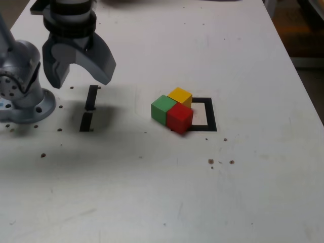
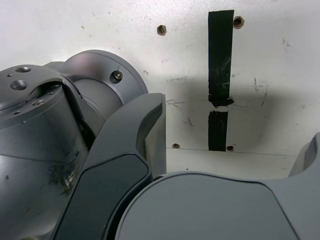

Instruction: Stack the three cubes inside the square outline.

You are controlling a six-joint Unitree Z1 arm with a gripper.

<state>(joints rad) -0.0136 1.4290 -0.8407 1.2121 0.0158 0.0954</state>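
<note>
Three cubes clustered at sq outline's edge, none stacked; gripper up left, wide open, holding nothing.

Green cube point(image 1: 163, 108), yellow cube point(image 1: 180, 96) & red cube point(image 1: 179, 117) sit touching each other just right of frame center in ext view, all flat on the white table point(image 1: 162, 192). Red and yellow overlap the left side of the square outline point(image 1: 206, 116); green lies just outside it. Two short black tape strips point(image 1: 89, 108) lie left of center, well apart from the cubes. Gripper point(image 1: 78, 76) hangs in upper left above the strips, jaws spread, empty. Arm base point(image 1: 23, 96) at far left edge.
</note>
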